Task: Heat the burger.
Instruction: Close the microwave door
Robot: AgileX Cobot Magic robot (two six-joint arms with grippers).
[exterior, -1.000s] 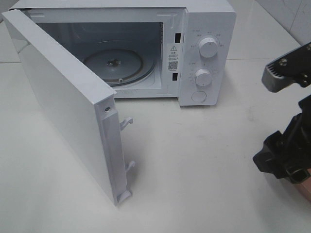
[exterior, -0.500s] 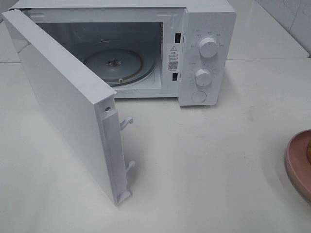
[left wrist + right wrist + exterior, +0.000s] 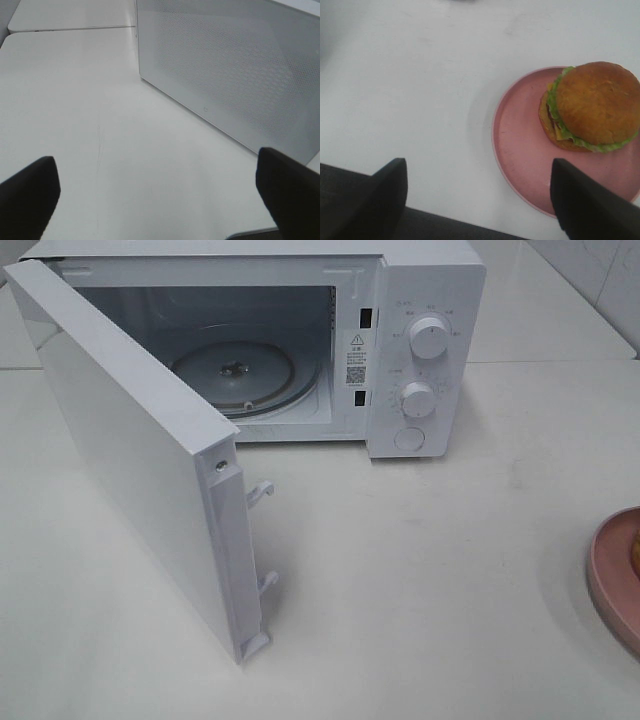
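Burger point(image 3: 592, 106) on pink plate point(image 3: 520, 150), below open right hand point(image 3: 479, 200).

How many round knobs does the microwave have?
2. One knob sits near the top of the microwave's front panel, the other knob right below it. A flat round button is underneath.

A: Where does the microwave point(image 3: 400, 350) stand?
B: On the white desk point(image 3: 430, 580), its door point(image 3: 140, 450) swung wide open, glass turntable point(image 3: 235, 375) inside.
A: And the pink plate point(image 3: 612, 575)?
B: Well apart from the microwave.
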